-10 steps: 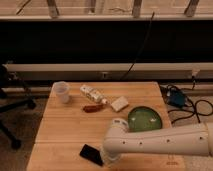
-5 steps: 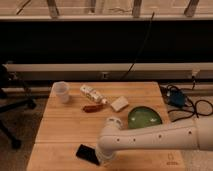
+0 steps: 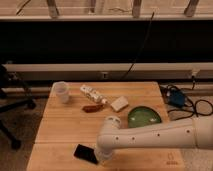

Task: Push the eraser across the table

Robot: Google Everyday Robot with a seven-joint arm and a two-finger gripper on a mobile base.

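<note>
End effector (image 3: 102,156): low over the desk (image 3: 60,135), just beside the right end of the eraser (image 3: 86,153). It looks to be against that end, but contact is not confirmed. Grip state: cannot tell, since the wrist covers it from this view. Nothing seen held.

Eraser: flat, black, lying slightly skewed on the desk, near the front edge.

Arm (image 3: 155,136): white, rises from the end effector to a rounded joint above and right of the eraser, then runs right from the eraser, out of the view's right side.

Other items, all placed from the eraser:
- Reddish-brown oblong (image 3: 92,107): straight behind it, well apart.
- White bottle (image 3: 92,93): lying on its side, farther behind, just past the oblong.
- Cup (image 3: 61,92): upright, behind and to the left, near the back corner.
- Beige wedge block (image 3: 119,103): behind and to the right.
- Green bowl (image 3: 144,117): right and behind, beyond the arm.
- Blue object (image 3: 176,97): off the desk, far right.
- Chair (image 3: 10,102): dark, off the desk, far left.
</note>
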